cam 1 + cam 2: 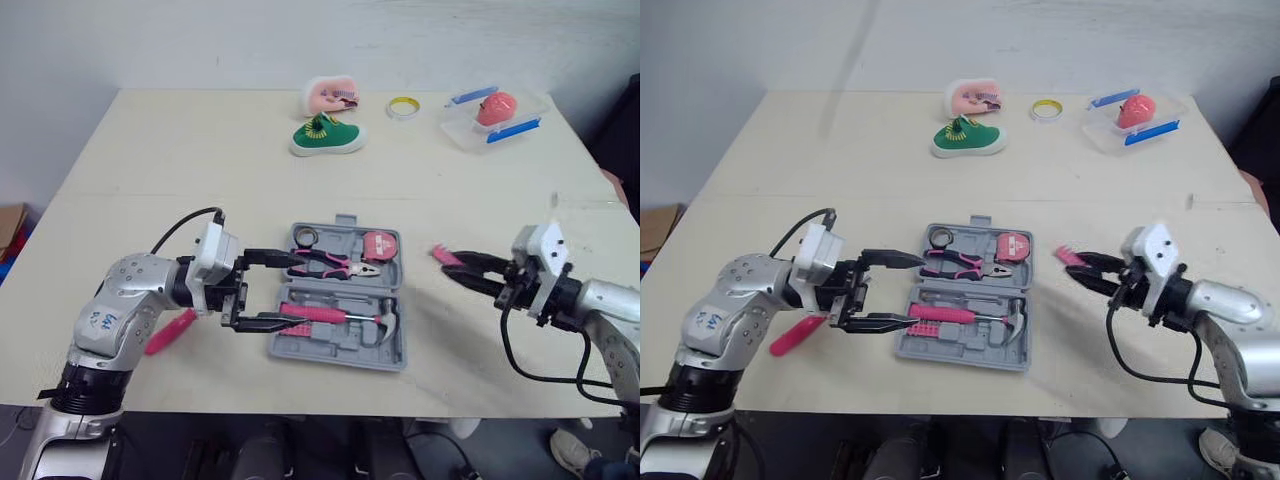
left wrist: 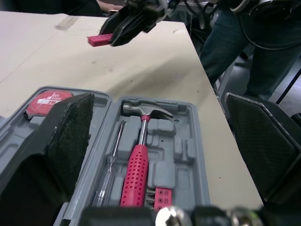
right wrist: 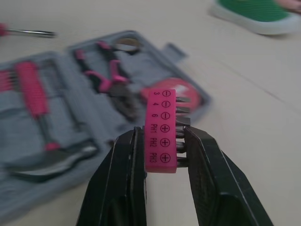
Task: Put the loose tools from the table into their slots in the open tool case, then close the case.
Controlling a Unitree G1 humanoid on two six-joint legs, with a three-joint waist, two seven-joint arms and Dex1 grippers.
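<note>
An open grey tool case [image 1: 330, 342] lies in the middle of the table. It holds pink-handled pliers [image 1: 325, 263], a tape measure [image 1: 377, 246] and a pink-handled hammer [image 2: 138, 160]. My left gripper [image 1: 272, 290] stands open at the case's left edge, its fingers [image 2: 70, 132] spread either side of the hammer's slot with nothing between them. To the right of the case, well above the table, my right gripper [image 3: 163, 136] is shut on a pink bit holder [image 3: 162, 108]. A pink screwdriver [image 1: 795, 336] lies on the table under my left arm.
At the back of the table are a green shoe [image 1: 328, 137], a pink object [image 1: 330, 96], a yellow tape ring [image 1: 403, 107] and a clear container [image 1: 495, 118]. A person in jeans [image 2: 244, 47] stands past the table's right edge.
</note>
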